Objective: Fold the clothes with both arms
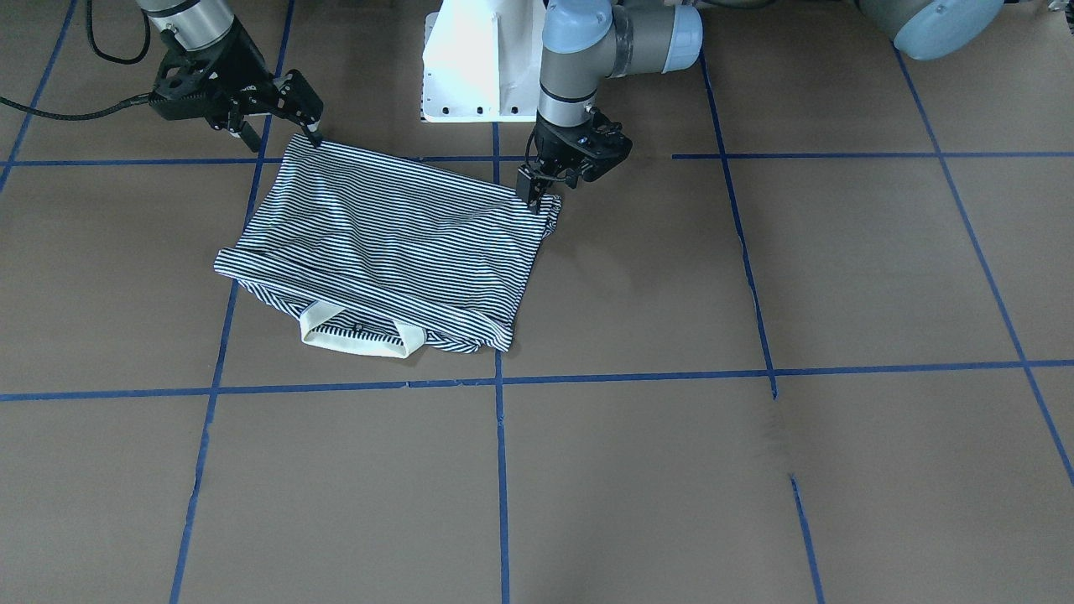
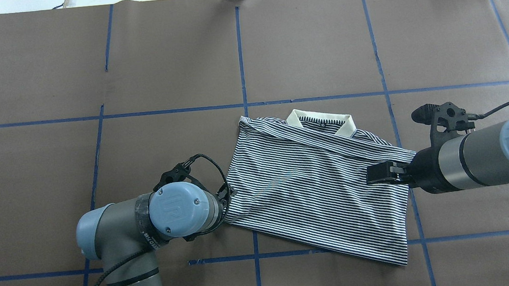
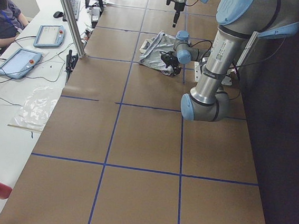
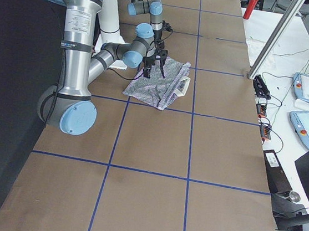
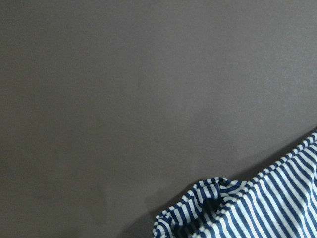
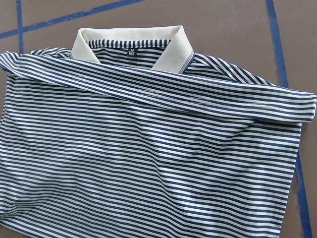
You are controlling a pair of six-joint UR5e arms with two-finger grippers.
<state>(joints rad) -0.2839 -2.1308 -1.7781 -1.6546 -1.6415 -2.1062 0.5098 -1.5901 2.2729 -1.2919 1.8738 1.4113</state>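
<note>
Cream-collared, the navy-and-white striped polo shirt lies folded on the brown table. Left black two-finger gripper is closing near one shirt corner; right black gripper is open above the shirt's side.

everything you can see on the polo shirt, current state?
The polo shirt is thin navy-and-white striped knit with a plain white collar and a small neck label inside it. It lies folded into a rough rectangle on the brown table, collar on the far side from the robot, the hem edge folded up across just below the collar. The left gripper is at a near corner, though whether it pinches the cloth is unclear; the right gripper is open above the shirt's side.
</note>
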